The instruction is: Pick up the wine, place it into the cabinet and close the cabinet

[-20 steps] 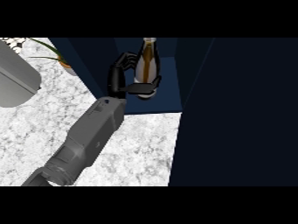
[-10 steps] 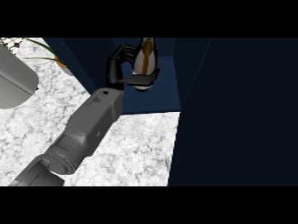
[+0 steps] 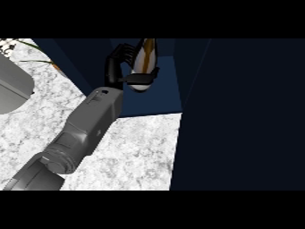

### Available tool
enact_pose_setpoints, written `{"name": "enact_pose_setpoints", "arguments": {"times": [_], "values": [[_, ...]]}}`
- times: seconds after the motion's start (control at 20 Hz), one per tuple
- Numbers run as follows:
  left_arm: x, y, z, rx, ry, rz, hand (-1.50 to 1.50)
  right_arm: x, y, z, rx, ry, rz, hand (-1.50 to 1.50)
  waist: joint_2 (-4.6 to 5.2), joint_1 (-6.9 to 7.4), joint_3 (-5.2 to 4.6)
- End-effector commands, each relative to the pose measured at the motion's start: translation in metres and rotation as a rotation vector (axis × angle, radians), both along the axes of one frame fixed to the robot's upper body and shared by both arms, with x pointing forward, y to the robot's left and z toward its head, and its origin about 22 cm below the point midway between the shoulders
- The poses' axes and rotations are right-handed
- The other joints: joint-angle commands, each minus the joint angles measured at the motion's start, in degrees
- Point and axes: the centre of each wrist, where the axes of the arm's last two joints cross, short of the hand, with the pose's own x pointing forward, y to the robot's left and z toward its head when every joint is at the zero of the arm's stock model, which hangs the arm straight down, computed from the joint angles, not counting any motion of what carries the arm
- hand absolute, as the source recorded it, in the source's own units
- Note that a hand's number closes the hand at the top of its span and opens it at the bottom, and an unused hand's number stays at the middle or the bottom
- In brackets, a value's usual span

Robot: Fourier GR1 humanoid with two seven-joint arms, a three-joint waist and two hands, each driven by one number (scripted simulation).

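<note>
The wine bottle (image 3: 144,56), pale with a brown stripe, is tilted inside the dark blue cabinet (image 3: 148,102) near the view's top. My left hand (image 3: 116,67) is shut on it: the fingers curl over its left side and the thumb (image 3: 141,79) crosses its lower part. The grey forearm (image 3: 88,125) runs up from the lower left across the counter. Whether the bottle's base rests on the cabinet floor is not visible. My right hand shows in no view.
A large dark panel (image 3: 247,112), apparently the cabinet's open door, fills the right side. The white marble counter (image 3: 131,152) lies below the cabinet. A grey rounded object (image 3: 3,85) and some plant leaves (image 3: 34,53) sit at the left.
The left arm has reached further forward, carrying the bottle a little deeper into the cabinet. The hold on the bottle is unchanged.
</note>
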Motion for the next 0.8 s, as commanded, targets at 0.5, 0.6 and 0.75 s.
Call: {"name": "enact_pose_setpoints", "arguments": {"times": [0.5,0.6,0.75], "values": [[-0.013,0.001,-0.022,-0.245,0.085,-0.010,1.50,-0.005,0.002,0.001,0.019,0.005,0.056,-1.50,0.27,-0.11,-0.10],[-0.024,0.008,-0.042,-0.260,0.082,-0.002,1.50,-0.011,0.001,0.002,0.024,-0.020,0.050,-1.50,0.38,-1.40,-0.11],[-0.026,0.010,-0.044,-0.327,0.130,0.000,1.50,-0.008,0.001,0.003,0.028,-0.014,0.053,-1.50,0.42,-2.01,-0.10]]}}
